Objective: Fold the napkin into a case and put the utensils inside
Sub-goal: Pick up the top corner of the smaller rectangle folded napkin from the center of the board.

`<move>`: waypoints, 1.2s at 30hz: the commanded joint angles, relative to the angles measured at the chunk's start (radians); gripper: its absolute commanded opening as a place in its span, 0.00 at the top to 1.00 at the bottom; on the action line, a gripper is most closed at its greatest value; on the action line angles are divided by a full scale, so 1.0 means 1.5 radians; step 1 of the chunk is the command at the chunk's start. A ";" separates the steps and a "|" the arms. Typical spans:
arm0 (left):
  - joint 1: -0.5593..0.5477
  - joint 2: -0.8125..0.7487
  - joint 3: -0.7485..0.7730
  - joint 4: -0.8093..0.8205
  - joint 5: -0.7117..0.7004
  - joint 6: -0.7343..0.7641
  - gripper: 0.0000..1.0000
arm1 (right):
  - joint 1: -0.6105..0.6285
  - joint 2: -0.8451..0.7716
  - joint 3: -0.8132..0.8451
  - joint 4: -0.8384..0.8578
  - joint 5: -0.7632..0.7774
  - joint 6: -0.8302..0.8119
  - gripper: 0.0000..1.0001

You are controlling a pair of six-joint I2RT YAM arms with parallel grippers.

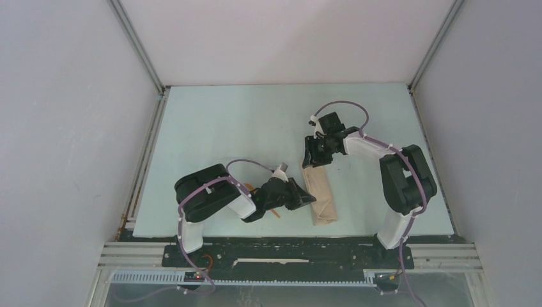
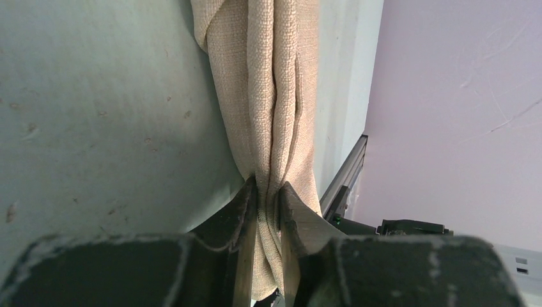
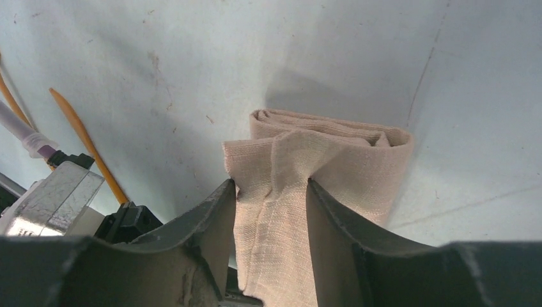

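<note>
The beige napkin [image 1: 321, 199] lies folded into a narrow strip running from near to far on the table, right of centre. My left gripper [image 1: 309, 199] comes at its near half from the left and, in the left wrist view, my left gripper [image 2: 268, 188] is shut on a bunched ridge of the napkin [image 2: 268, 77]. At the far end, my right gripper [image 1: 317, 160] points down; in the right wrist view my right gripper [image 3: 271, 183] is closing on a raised fold of the napkin [image 3: 345, 153]. The orange utensils [image 1: 276, 213] lie under the left arm; one pointed piece [image 3: 86, 144] shows left of the cloth.
The pale green table [image 1: 243, 128] is walled by grey panels on three sides. An aluminium rail [image 1: 287, 246] with both arm bases runs along the near edge. The left arm's body [image 1: 211, 195] and its cable hang over the utensils.
</note>
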 commanded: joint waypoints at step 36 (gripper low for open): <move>0.010 -0.068 -0.017 -0.030 -0.041 0.105 0.52 | 0.114 -0.014 0.036 -0.012 0.192 -0.004 1.00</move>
